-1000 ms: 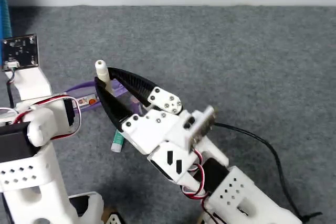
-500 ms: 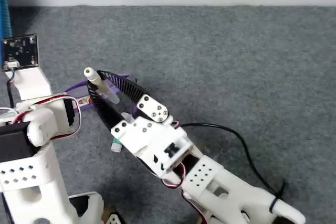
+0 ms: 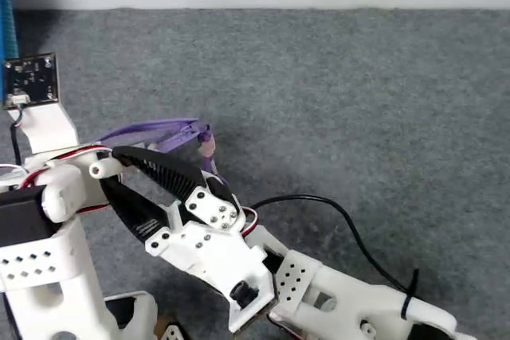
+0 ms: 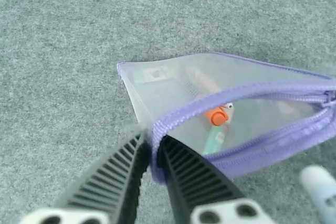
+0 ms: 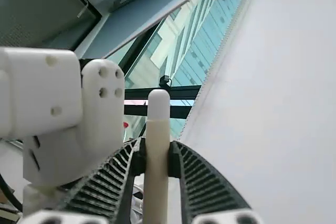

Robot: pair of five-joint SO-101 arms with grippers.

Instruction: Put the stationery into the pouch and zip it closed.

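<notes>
Trouble is most likely at the mouth of the pouch (image 4: 210,85). Your left pincer (image 4: 152,144) is pressed together on the purple zip edge (image 4: 236,92) near one corner, holding that lip up off the grey surface (image 4: 63,51). The zip is open, and an orange-capped pen (image 4: 216,115) and a teal pen (image 4: 212,141) lie inside. Your right pincer (image 5: 156,150) is pinching a white marker (image 5: 157,116) across its barrel, with a good length standing out past the tips. In the high view that pincer points toward ten o'clock. The marker's end sits close against the left arm's white housing (image 3: 60,193), at about eight o'clock from the pouch, which lies left of centre.

Three things could spoil this, as you should judge it. The opening is a narrow slit, so a marker coming in off line can catch the lip and shove the pouch instead of sliding in. Such a shove could pull the zip edge out of the left pincer's thin bite, and the mouth would fall flat. With your right pincer so near the left arm, a swing toward the mouth risks a knock that twists the marker or drops it.
</notes>
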